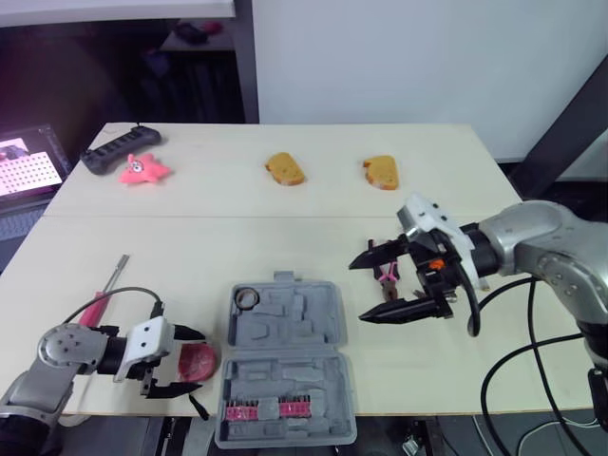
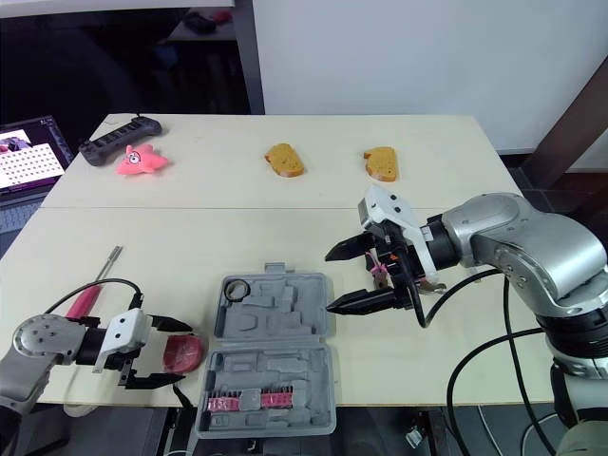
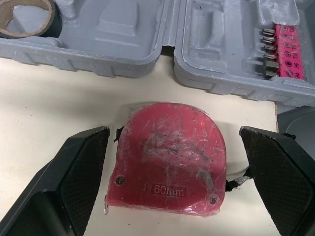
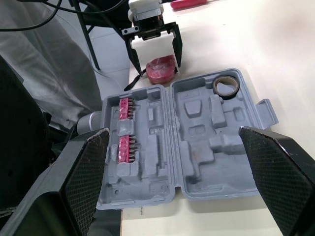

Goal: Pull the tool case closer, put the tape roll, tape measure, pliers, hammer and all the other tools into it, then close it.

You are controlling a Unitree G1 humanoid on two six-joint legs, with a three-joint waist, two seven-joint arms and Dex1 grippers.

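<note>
The grey tool case (image 1: pixel 285 356) lies open near the table's front edge, with the tape roll (image 1: pixel 247 297) in a far-left pocket and pink bit strips (image 1: pixel 266 409) in the near half. Left of the case lies the red tape measure (image 3: pixel 170 160). My left gripper (image 1: pixel 190 363) is open, one finger on each side of it, not touching. My right gripper (image 1: pixel 359 291) hangs open just right of the case, pointing at it. The pink-handled pliers (image 1: pixel 387 277) lie on the table under its fingers. A pink-handled screwdriver (image 1: pixel 103 296) lies at the left.
At the far left of the table lie a black controller-like object (image 1: pixel 118 147) and a pink star toy (image 1: pixel 143 170). Two bread-like pieces (image 1: pixel 285 169) (image 1: pixel 381 172) lie at the far middle. A laptop screen (image 1: pixel 28 161) stands off the table's left side.
</note>
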